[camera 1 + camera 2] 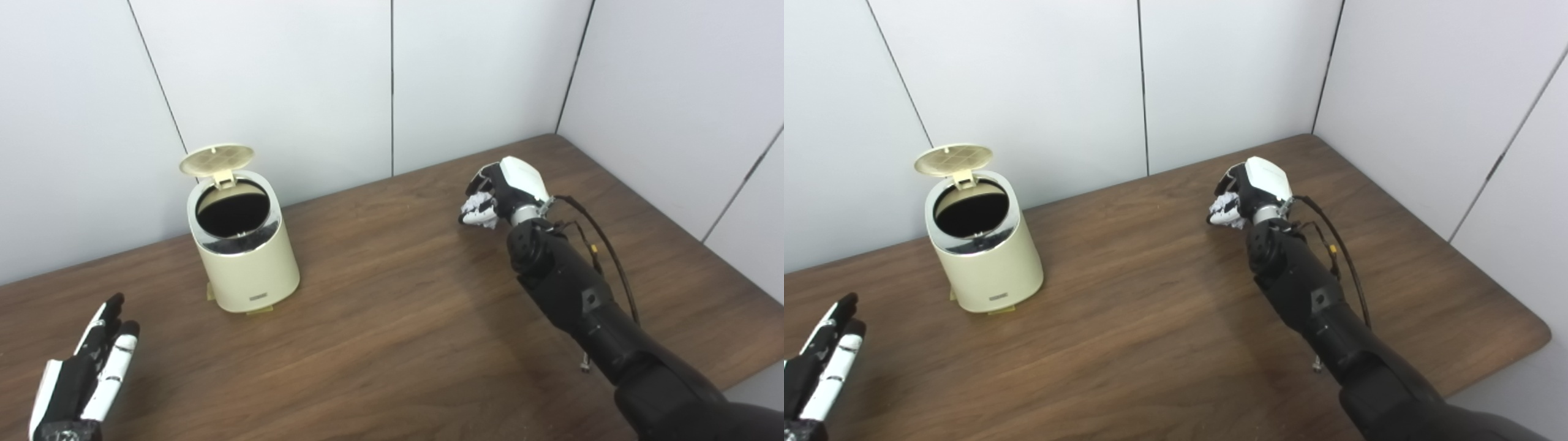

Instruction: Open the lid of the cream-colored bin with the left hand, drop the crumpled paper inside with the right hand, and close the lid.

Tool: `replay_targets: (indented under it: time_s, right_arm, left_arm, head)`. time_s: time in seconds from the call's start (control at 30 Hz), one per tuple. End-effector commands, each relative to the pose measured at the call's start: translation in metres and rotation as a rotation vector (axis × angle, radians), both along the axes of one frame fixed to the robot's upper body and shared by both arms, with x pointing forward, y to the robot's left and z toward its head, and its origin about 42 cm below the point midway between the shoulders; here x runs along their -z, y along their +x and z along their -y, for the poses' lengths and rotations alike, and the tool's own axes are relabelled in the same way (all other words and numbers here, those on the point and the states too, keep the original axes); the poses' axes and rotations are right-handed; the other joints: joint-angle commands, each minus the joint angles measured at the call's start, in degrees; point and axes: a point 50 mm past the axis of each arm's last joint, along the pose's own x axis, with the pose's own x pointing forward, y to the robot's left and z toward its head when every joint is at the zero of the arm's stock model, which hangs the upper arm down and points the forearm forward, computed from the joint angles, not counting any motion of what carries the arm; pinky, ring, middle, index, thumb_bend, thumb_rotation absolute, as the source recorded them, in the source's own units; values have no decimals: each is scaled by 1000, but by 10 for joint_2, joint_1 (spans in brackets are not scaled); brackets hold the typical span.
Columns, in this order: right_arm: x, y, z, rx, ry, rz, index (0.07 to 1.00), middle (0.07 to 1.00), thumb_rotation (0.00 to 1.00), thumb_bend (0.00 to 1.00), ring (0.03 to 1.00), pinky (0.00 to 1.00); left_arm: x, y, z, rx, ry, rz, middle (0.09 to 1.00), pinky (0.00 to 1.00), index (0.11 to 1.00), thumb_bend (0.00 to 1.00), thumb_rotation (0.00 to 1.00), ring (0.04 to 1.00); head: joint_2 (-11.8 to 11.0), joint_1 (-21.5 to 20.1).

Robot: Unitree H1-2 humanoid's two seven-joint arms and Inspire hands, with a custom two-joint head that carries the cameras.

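With the paper point(479, 208) clutched in the right hand point(505, 190) and the left hand point(86, 373) splayed empty, the bin point(245, 257) well beyond the fingers may be missed if release is made early.

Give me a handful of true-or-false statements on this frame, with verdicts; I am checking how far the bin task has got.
1. The lid of the cream-colored bin stands open. True.
2. The left hand rests on the lid. False: it is low at the near left over the table, apart from the bin, fingers spread.
3. The right hand is closed on the crumpled paper. True.
4. The crumpled paper lies inside the bin. False: it is in the right hand, well to the right of the bin.
5. The bin lies on its side. False: it stands upright.
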Motion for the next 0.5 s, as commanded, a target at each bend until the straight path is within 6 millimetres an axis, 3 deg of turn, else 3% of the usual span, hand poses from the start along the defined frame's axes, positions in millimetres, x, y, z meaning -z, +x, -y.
replay_targets:
  time_s: [0.0,0.27,0.47]
  right_arm:
    - [-33,9,6,6,-41,86,539,527,0,489,412,264]
    - [-36,10,6,-12,-18,107,540,526,0,489,413,266]
    - [-58,4,-6,-95,-37,194,522,494,0,495,392,300]
  left_arm:
    - [-23,6,2,7,2,119,1000,1000,1000,466,780,1000]
    - [-19,8,3,-5,-4,114,1000,1000,1000,484,780,1000]
    - [-15,9,7,-3,-7,113,1000,1000,1000,485,784,1000]
  head:
    - [0,1]
    - [-8,8]
    - [-9,22]
